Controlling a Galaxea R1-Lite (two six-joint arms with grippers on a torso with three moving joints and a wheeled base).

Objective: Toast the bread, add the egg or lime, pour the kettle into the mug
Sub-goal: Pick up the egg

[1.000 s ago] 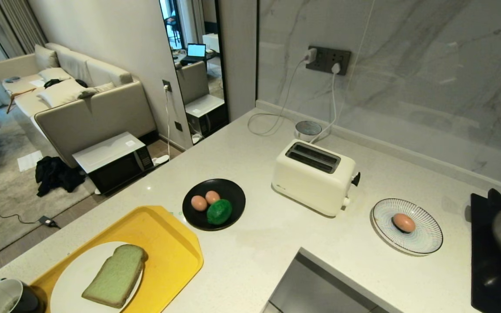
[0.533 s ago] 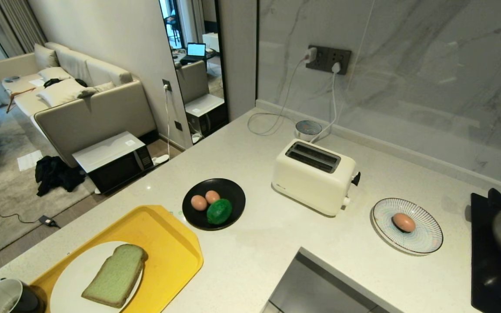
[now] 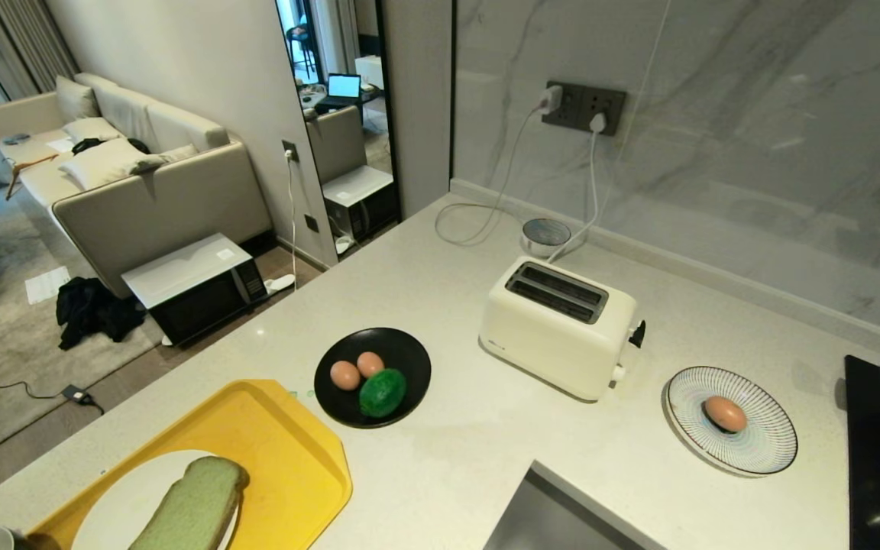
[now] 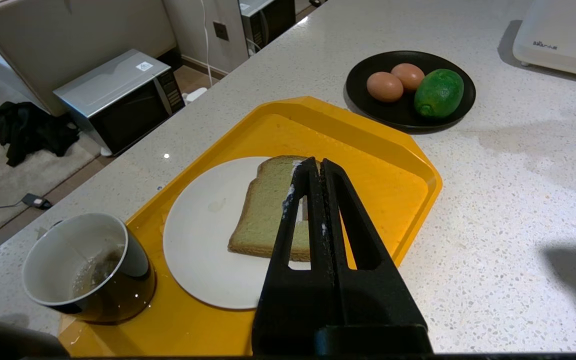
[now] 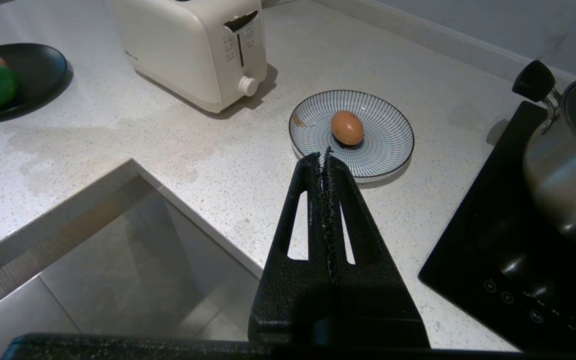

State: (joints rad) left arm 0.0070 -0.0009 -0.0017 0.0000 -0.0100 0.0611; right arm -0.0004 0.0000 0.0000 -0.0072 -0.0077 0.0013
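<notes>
Left hand point(image 4: 316, 165) and right hand point(image 5: 324, 157) both hover empty (fingers pressed together).

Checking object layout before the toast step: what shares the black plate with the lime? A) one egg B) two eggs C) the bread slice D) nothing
B: the black plate holds two eggs touching side by side next to the lime; the bread lies on a white plate on the yellow tray, and a third egg sits alone on the striped plate.
</notes>
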